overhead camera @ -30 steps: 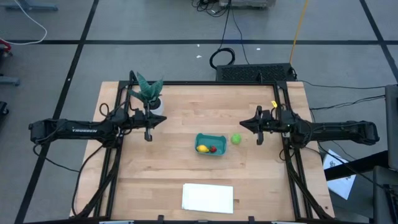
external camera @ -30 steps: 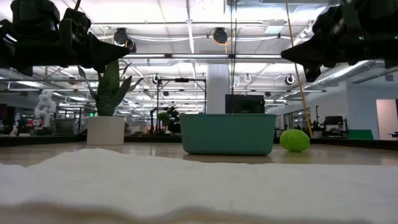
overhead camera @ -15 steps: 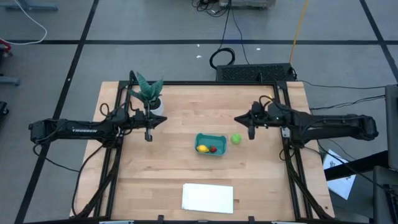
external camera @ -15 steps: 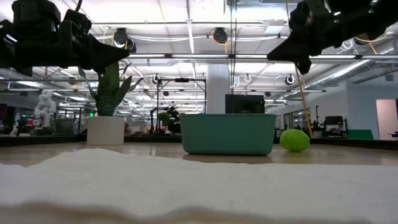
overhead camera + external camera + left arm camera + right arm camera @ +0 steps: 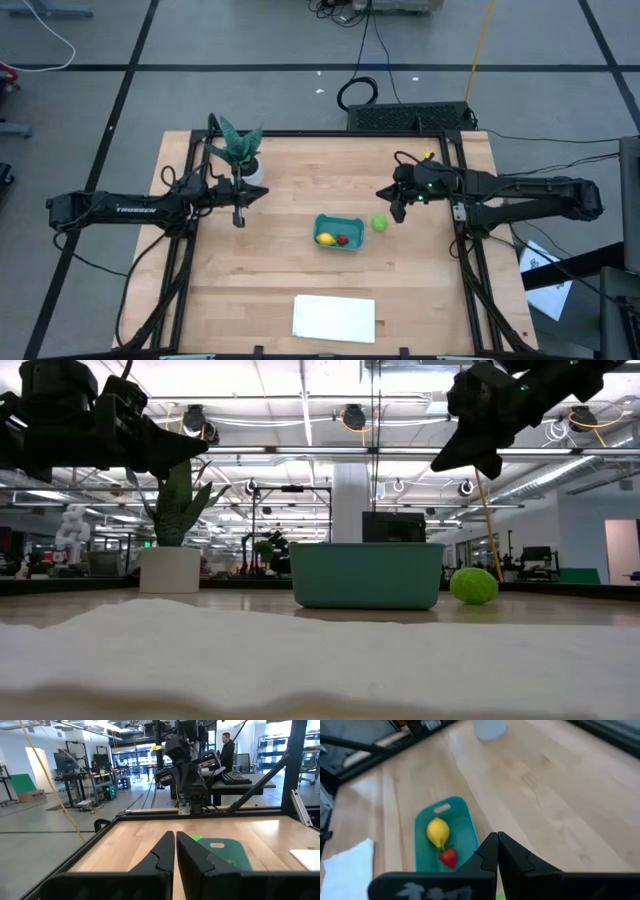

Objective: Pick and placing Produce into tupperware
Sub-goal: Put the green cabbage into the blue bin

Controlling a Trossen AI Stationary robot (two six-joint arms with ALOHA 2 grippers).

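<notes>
The teal tub [image 5: 338,232] sits mid-table and holds the yellow lemon [image 5: 325,239] and the red strawberry [image 5: 343,240]; both also show in the right wrist view, the lemon [image 5: 438,832] and the strawberry [image 5: 448,857]. The green ball [image 5: 379,224] rests on the table just right of the tub, also in the low view [image 5: 473,586]. My right gripper [image 5: 398,213] is shut and empty, raised above the table, just right of and a little beyond the ball. My left gripper [image 5: 239,218] is shut and empty, left of the tub, near the plant.
A spiky green plant in a white pot [image 5: 240,155] stands at the far left of the table. A flat white sheet [image 5: 334,318] lies near the front edge. Bare wood lies between the tub and the sheet.
My right gripper has gone toward the table's left edge, toward the green ball, and has tipped its fingers downward. The ball, tub and left arm have kept still.
</notes>
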